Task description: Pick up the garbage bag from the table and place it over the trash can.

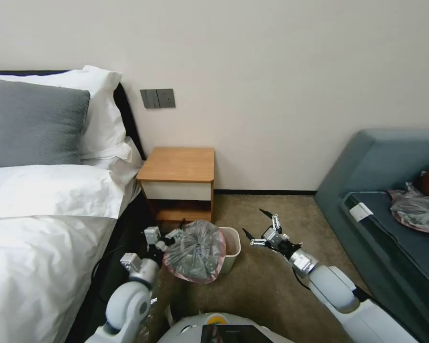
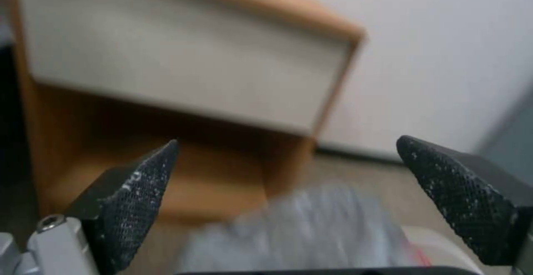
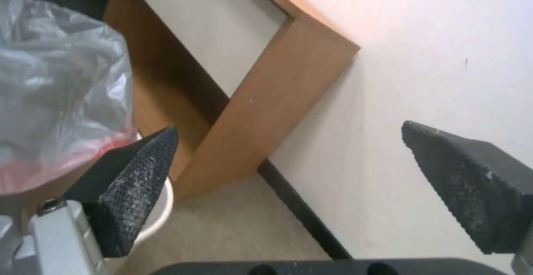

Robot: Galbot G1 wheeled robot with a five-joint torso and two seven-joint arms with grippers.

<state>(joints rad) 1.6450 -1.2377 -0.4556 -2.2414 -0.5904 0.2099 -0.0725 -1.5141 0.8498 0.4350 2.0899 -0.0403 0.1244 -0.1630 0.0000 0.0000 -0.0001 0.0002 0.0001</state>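
Garbage bag (image 1: 196, 251) draped over trash can (image 1: 231, 247), just beside left hand (image 1: 169, 237).

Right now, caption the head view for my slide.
Garbage bag draped over the trash can, both open grippers, left and right, flanking it.

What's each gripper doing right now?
Left gripper: open, empty, beside the garbage bag.
Right gripper: open, empty, right of the trash can.

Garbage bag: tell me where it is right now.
In the head view the garbage bag sits bunched over the trash can on the carpet in front of the table, with the open left hand beside it.
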